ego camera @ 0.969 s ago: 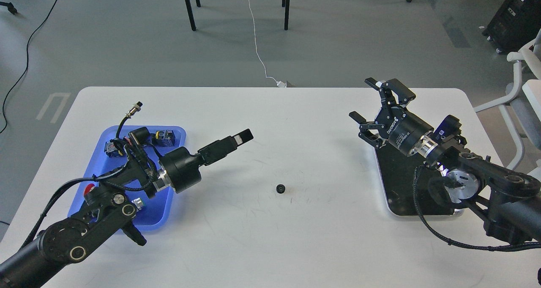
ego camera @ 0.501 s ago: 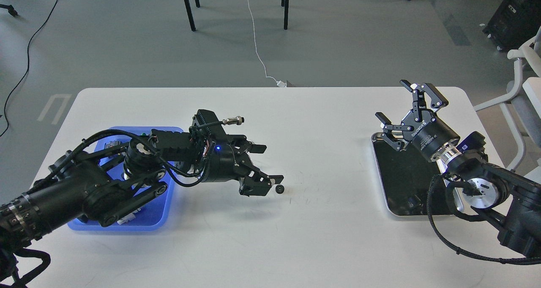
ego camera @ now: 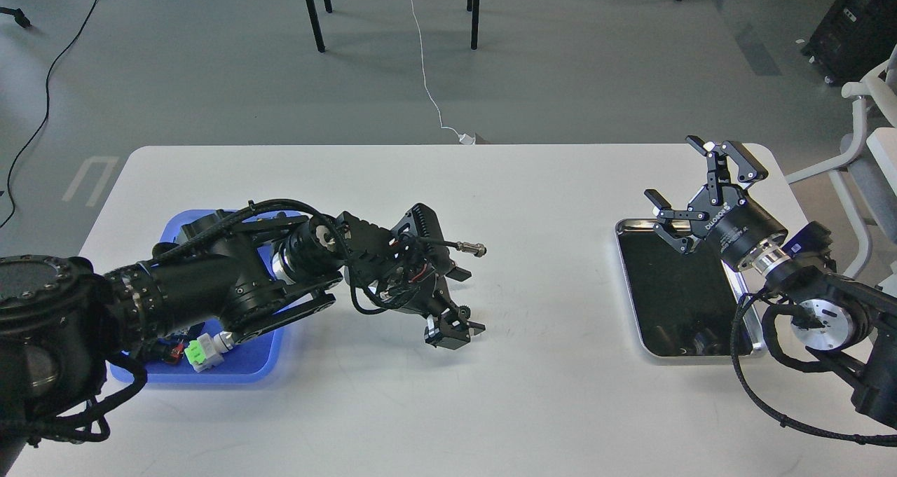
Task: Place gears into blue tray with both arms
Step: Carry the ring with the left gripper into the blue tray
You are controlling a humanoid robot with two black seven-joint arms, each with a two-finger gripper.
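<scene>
One small black gear point(ego camera: 463, 314) lies on the white table near its middle. My left gripper point(ego camera: 457, 331) points down right at it, its fingertips low against the table beside the gear. The fingers are dark and stand apart, open. The blue tray point(ego camera: 261, 366) sits at the left, mostly covered by my left arm; a green and white connector point(ego camera: 200, 354) shows inside it. My right gripper point(ego camera: 671, 168) hangs open and empty above the far edge of the silver tray.
The silver tray point(ego camera: 621, 275) with a black inside stands at the right, under my right arm. A loose metal cable plug point(ego camera: 473, 249) sticks out from my left wrist. Chair and table legs stand on the floor beyond the table.
</scene>
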